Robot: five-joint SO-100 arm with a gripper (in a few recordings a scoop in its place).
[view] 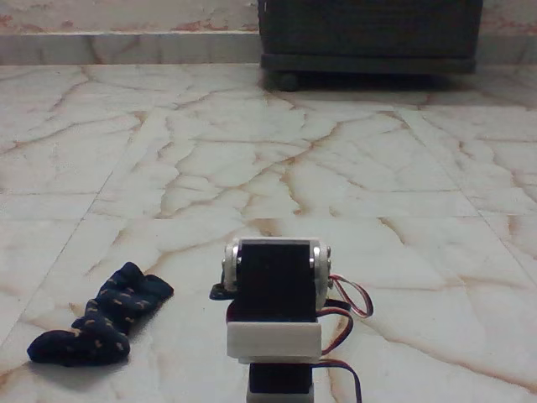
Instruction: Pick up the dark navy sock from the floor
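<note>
The dark navy sock (101, 321) with tiny orange-tan flecks lies crumpled on the floor (336, 168), at the lower left of the fixed view. The floor is glossy cream marble tile with brown-orange veins. The arm (273, 290) stands folded at the bottom centre, seen from behind as a black servo block in a white bracket. It is to the right of the sock and a short gap apart from it. The arm's own body hides whatever lies in front of it. A small dark tip (219, 291) pokes out at the arm's left side; I cannot tell what it is.
A dark cabinet on castors (369, 38) stands at the back right against a marble step (126, 46). Red and black wires (351, 304) loop out on the arm's right. Open floor stretches between the arm and the cabinet.
</note>
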